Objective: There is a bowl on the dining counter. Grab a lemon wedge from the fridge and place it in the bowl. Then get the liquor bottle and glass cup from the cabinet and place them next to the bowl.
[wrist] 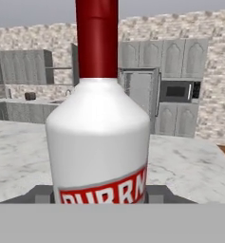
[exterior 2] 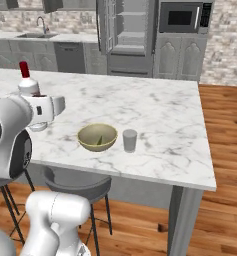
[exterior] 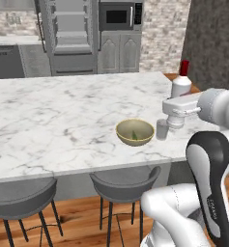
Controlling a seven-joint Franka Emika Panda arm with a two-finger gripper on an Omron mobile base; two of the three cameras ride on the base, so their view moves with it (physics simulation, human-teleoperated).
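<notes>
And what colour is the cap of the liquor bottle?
Red; the liquor bottle shows its cap best in the hand view.

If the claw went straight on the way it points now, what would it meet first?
The liquor bottle, right before the claw and already held between its fingers in the air.

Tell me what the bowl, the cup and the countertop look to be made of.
Bowl: probably glazed ceramic; opaque olive-tan outside, greenish-yellow inside, smooth.
Cup: looks like glass or clear plastic; grey, translucent, plain walls.
Countertop: looks like polished marble; white with grey veins.
</notes>
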